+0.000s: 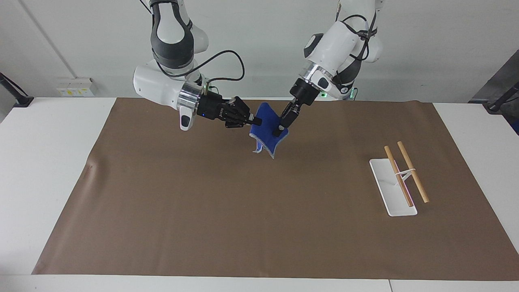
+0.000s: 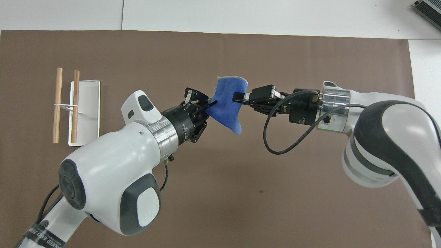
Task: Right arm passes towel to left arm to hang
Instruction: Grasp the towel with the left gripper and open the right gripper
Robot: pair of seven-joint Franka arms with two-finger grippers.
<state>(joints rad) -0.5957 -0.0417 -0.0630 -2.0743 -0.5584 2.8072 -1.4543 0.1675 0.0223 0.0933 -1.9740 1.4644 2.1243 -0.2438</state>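
- The tabletop (image 1: 48, 170) is white, and a large brown mat (image 1: 243, 211) covers most of it, leaving white strips bare at both ends and along the edge farthest from the robots.
- The mat has a small dent or crease (image 1: 90, 166) close to its edge at the right arm's end, and a tiny dark speck (image 2: 260, 191) shows on it in the overhead view.
- A plain pale wall (image 1: 259, 48) rises along the robots' edge of the tabletop, with a white socket strip (image 1: 75, 87) low on it toward the right arm's end.
- Dark stand legs (image 1: 16, 95) enter the facing view at both ends of the tabletop.
- Toward the left arm's end of the mat stands a white rack base (image 1: 392, 186) carrying two wooden rods (image 1: 412, 171) side by side, well apart from the arms.
- The towel (image 1: 265, 129) hangs in the air over the mat's middle, toward the robots' edge, its lower corner drooping above the surface.
- The right end effector (image 1: 254, 120) is clamped tight on one side of the towel.
- The left end effector (image 1: 279, 132) reaches in on the towel's other side with its fingers still closing around the cloth, so only the right arm grips it yet.
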